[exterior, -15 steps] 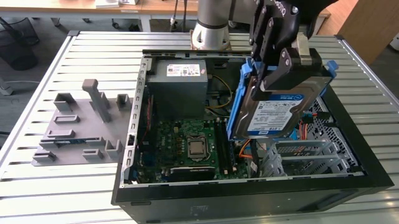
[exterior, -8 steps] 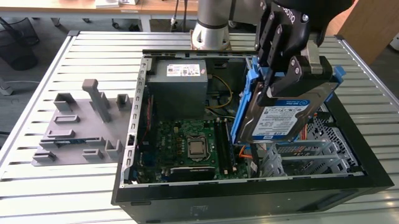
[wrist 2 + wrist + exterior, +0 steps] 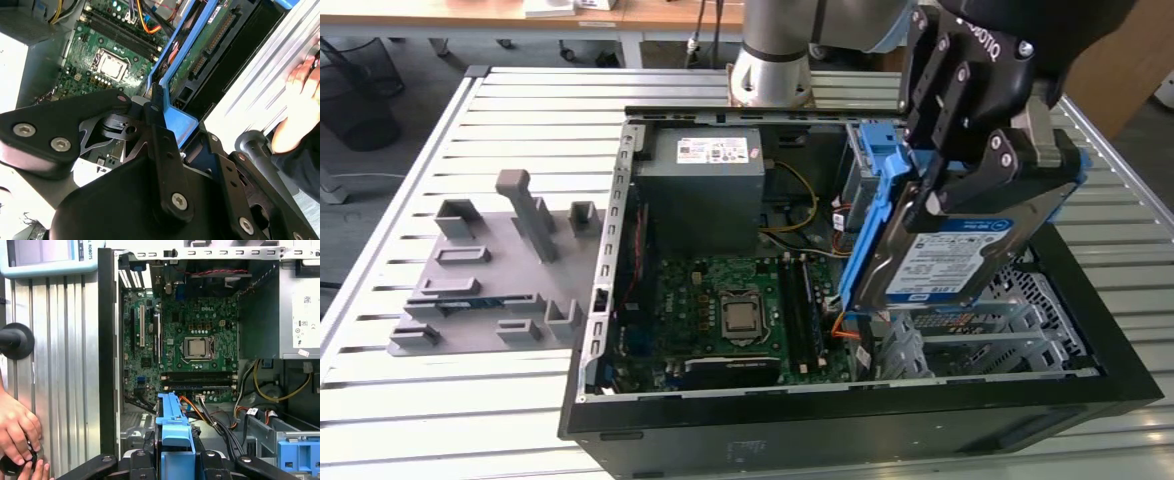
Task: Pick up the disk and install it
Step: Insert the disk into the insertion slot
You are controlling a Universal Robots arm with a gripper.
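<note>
Blue-framed and silver, the disk (image 3: pixel 958 258) hangs on edge in my pincer (image 3: pixel 987 175), which is clamped on its sides at the exterior view's right. The pick-up is done: the disk is lifted and tilted above the open computer case (image 3: pixel 854 425), over the metal drive cage (image 3: pixel 987 340) beside the motherboard (image 3: pixel 727 300). By my judgement the installing is not yet done, as the disk sits in no bay.
</note>
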